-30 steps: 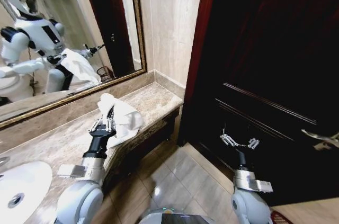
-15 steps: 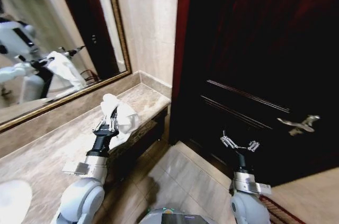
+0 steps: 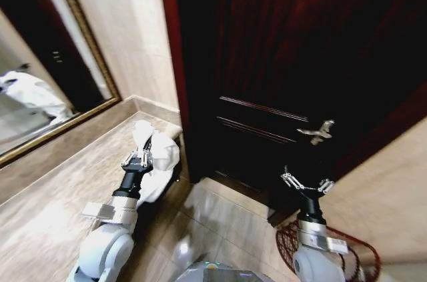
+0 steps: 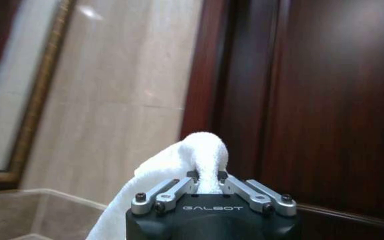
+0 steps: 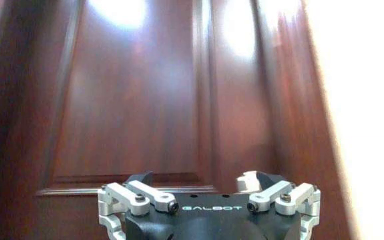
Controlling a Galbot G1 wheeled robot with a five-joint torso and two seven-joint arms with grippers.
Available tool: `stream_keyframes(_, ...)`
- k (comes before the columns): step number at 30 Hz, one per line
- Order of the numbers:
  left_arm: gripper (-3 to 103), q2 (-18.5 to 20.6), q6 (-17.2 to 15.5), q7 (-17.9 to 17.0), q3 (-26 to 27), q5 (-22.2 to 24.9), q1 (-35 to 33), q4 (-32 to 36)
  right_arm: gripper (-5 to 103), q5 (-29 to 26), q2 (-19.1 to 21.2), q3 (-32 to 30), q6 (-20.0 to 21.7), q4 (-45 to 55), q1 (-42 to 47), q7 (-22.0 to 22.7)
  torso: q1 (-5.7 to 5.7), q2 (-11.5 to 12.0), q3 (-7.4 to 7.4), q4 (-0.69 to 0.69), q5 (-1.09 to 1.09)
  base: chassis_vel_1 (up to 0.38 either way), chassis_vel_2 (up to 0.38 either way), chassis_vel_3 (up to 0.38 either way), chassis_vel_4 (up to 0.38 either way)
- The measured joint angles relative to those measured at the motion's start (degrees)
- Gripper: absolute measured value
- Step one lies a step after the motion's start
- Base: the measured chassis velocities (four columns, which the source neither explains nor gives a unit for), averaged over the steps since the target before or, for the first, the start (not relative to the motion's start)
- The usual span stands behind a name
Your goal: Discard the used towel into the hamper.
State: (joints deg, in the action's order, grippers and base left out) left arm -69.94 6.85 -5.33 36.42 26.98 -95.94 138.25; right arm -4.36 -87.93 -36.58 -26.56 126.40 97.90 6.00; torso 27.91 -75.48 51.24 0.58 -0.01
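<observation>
1. Head view: towel pinched in left hand, held above desk edge, near door; hamper low at right, on floor beside right arm, well apart from towel.
2. Left wrist view: towel clamped between fingers at a fold, a rounded hump rising past fingertips, rest draping down one side of hand.
3. Long axis roughly in line with left arm: hump pointing up and away from robot, loose tail hanging back down toward desk edge and floor.
4. Right hand spread wide, holding nothing, hovering before door, above hamper; same spread seen in right wrist view.
5. Likely risks: grip on a thin fold only, so possible slip during carry; hanging tail apt to snag desk corner or drape over hamper rim instead of dropping in; right arm standing over hamper, so possible clash with left arm on approach.
6. Hamper partly hidden behind right arm; contents impossible to tell.
</observation>
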Motion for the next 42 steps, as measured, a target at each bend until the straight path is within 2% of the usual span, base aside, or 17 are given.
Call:
stream_keyframes(4,8,0.1,0.0,0.3,-0.2,0.2,0.0,-0.1,100,0.5,-0.2,-1.0,0.1,0.1,0.1,2.5,-0.01,0.0,0.0,0.0,0.0,-0.11,-0.126,-0.128,-0.124)
stream_keyframes(7,8,0.1,-0.1,0.6,-0.5,0.3,0.1,-0.5,100,-0.5,-0.2,-2.2,0.0,-0.1,0.6,2.7,-0.01,0.0,0.0,0.0,0.02,-0.104,-0.125,-0.123,-0.112)
stream_keyframes(26,8,-0.2,-0.5,1.5,-3.4,0.3,-0.2,-2.8,100,-4.6,-1.7,-8.3,-2.3,-2.2,2.8,0.5,-0.01,0.0,0.0,0.0,0.01,-0.12,-0.124,-0.121,-0.125)
stream_keyframes(34,8,-0.2,-0.9,1.8,-3.7,0.3,-1.3,-1.5,100,-4.8,-2.1,-8.1,-2.8,-2.2,3.2,-0.2,-0.01,0.0,0.0,0.0,0.02,-0.135,-0.122,-0.127,-0.132)
stream_keyframes(38,8,0.0,-0.3,2.1,-2.8,0.3,-1.6,-0.8,100,-4.8,-2.1,-7.7,-3.1,-2.3,3.0,-0.3,0.0,0.0,0.0,0.0,0.02,-0.121,-0.139,-0.126,-0.119)
stream_keyframes(40,8,-0.1,1.7,2.2,-2.3,0.7,-1.5,-0.7,100,-4.5,-2.0,-7.1,-3.1,-2.3,2.9,-0.5,-0.01,0.0,0.0,-0.01,0.01,-0.123,-0.141,-0.13,-0.136)
stream_keyframes(42,8,-0.2,1.9,2.2,-2.3,0.7,-1.5,-0.6,100,-4.5,-2.0,-7.0,-3.1,-2.3,2.9,-0.5,-0.01,0.0,0.0,-0.01,0.01,-0.121,-0.143,-0.121,-0.11)
